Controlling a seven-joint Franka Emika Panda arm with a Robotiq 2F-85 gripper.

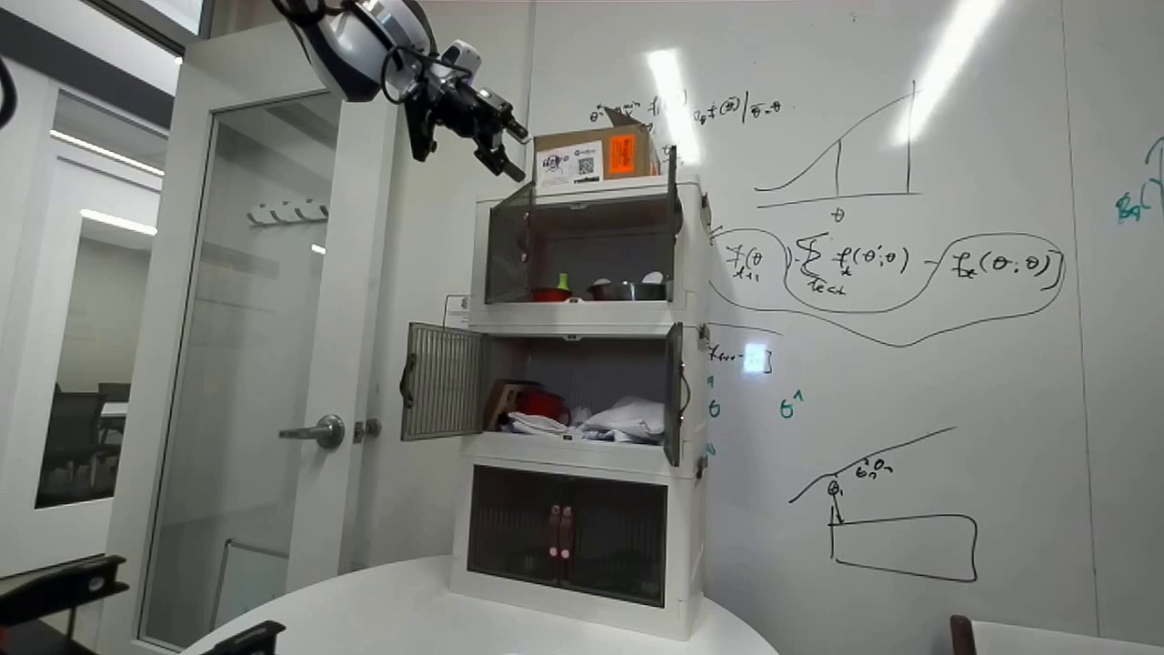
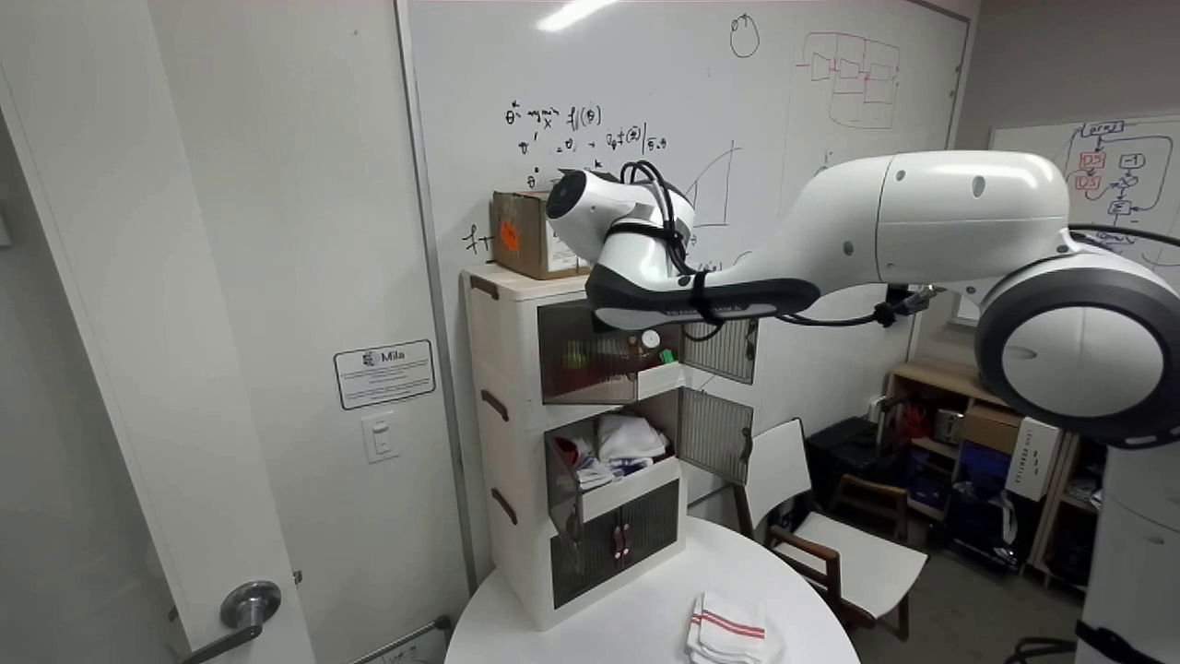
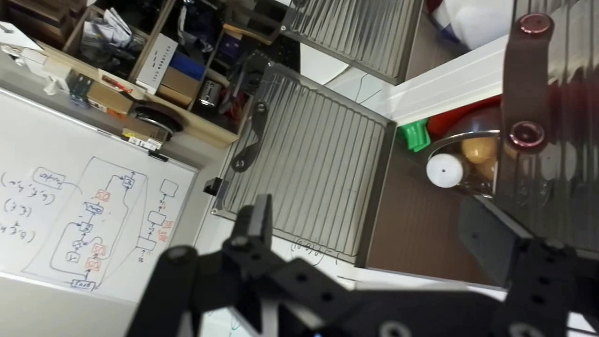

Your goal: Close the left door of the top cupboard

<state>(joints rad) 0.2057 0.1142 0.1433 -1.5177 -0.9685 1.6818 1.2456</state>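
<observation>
The top cupboard (image 1: 582,314) has two dark see-through doors, both open. Its left door (image 1: 509,255) stands swung outward; it also shows in an exterior view (image 2: 585,360) and at the right of the wrist view (image 3: 566,196), with its brown handle (image 3: 526,79). The right door (image 1: 673,227) stands wide open, nearly edge-on; it fills the middle of the wrist view (image 3: 309,164). My gripper (image 1: 518,153) is open and empty, fingers apart (image 3: 374,227). It is near the upper edge of the left door; contact cannot be told. The arm hides the gripper in an exterior view.
A cardboard box (image 1: 591,155) sits on top of the cupboard. The middle cupboard's doors (image 1: 444,382) are open too, with cloths (image 1: 627,418) inside. The bottom doors (image 1: 568,537) are shut. Bowls (image 1: 627,291) stand inside the top cupboard. A folded towel (image 2: 728,632) lies on the round table.
</observation>
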